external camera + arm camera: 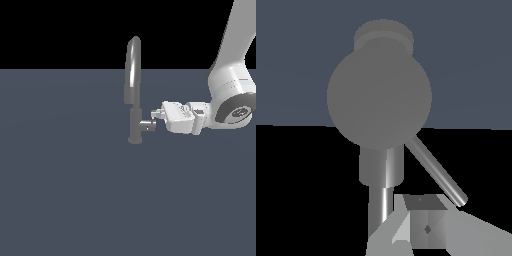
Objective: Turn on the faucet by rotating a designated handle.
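Note:
The faucet (134,95) stands upright on the floor, its arched spout on top. The handle (147,125) is a short stub jutting from the low column toward the exterior view's right. My gripper (155,114) lies level just right of the stub's end and slightly above it, fingers together and holding nothing. In the wrist view the stub's round end (379,97) faces the camera, with the faucet column (381,167) behind it. The thin lever (436,172) slants out from the stub and ends close to my fingertips (426,227). I cannot tell whether they touch.
The flat dark grey floor (65,190) spreads around the faucet's base. My white arm (232,75) comes down from the upper part of the exterior view's right.

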### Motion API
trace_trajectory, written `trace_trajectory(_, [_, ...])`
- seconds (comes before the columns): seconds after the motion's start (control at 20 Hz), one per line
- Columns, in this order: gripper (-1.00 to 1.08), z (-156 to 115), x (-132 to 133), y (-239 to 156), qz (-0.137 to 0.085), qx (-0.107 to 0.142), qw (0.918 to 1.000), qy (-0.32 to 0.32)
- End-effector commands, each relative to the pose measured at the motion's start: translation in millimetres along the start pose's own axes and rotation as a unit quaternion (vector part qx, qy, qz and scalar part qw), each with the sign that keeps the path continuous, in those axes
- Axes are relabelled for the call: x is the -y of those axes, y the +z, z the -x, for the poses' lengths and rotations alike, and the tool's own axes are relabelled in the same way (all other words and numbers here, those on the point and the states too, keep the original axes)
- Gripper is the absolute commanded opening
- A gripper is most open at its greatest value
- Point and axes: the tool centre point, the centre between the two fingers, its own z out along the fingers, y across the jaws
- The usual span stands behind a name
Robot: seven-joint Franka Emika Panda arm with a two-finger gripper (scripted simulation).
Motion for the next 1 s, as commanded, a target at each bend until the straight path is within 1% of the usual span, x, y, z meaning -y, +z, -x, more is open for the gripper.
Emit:
trace_trajectory(0.0, [-1.00, -10, -15, 0, 0.003, 0.003, 1.0000, 0.009])
trace_trajectory(0.15, [-1.00, -14, -23, 0, 0.004, 0.003, 0.9999, 0.010])
trace_trajectory(0.2, [-1.00, -4, -13, 0, 0.002, 0.002, 1.0000, -0.001])
trace_trajectory(0.5, [-1.00, -41, -39, 0, 0.004, 0.003, 0.9999, 0.009])
trace_trajectory(0.55, [-1.00, -41, -39, 0, 0.004, 0.003, 0.9999, 0.009])
trace_trajectory(0.6, [-1.00, -19, -26, 0, 0.004, 0.004, 1.0000, -0.008])
trace_trajectory(0.95, [-1.00, -66, -38, 0, 0.004, 0.003, 1.0000, 0.007])
